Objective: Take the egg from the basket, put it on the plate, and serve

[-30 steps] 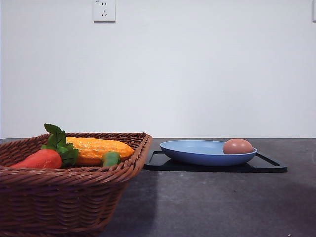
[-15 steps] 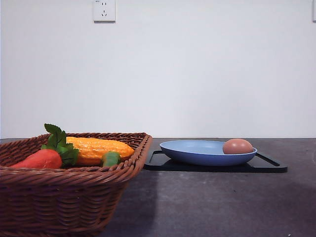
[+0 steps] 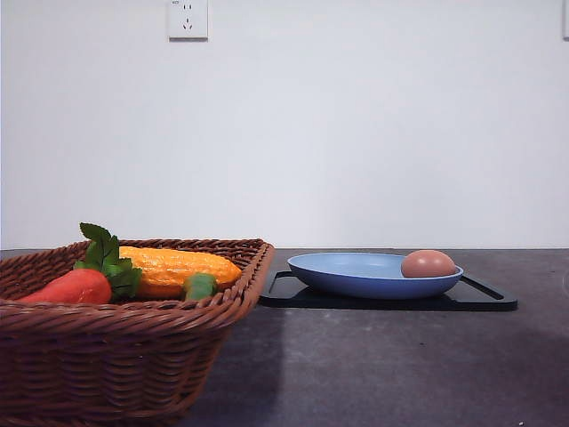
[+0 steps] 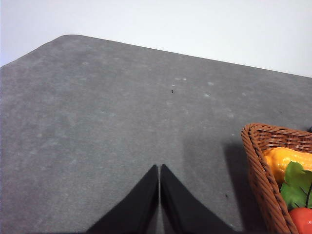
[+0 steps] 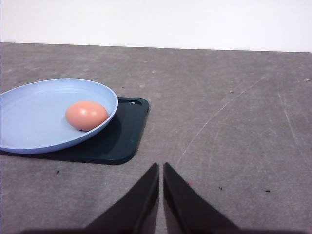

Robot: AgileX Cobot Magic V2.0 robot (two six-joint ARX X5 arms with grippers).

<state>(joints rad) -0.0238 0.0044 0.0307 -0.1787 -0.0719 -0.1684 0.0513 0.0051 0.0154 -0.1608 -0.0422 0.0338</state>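
Wicker basket point(image 3: 133, 356) holds carrot point(image 3: 71, 286) and corn point(image 3: 178, 267) — egg point(image 3: 428, 263) on plate point(image 3: 356, 277), tray point(image 3: 484, 301) beneath; both grippers point(image 4: 159, 168) point(image 5: 161, 166) pressed together, empty.

We see red-orange carrot point(image 3: 69, 286) at left, green leaves point(image 3: 105, 258) rising behind it. Yellow-orange bumpy gourd point(image 3: 178, 268) just behind, small green piece point(image 3: 200, 286) touching its front. Flat black tray point(image 3: 476, 298) lies further right on dark grey table point(image 3: 382, 365). White wall point(image 3: 356, 124) behind us, socket point(image 3: 188, 19) high up
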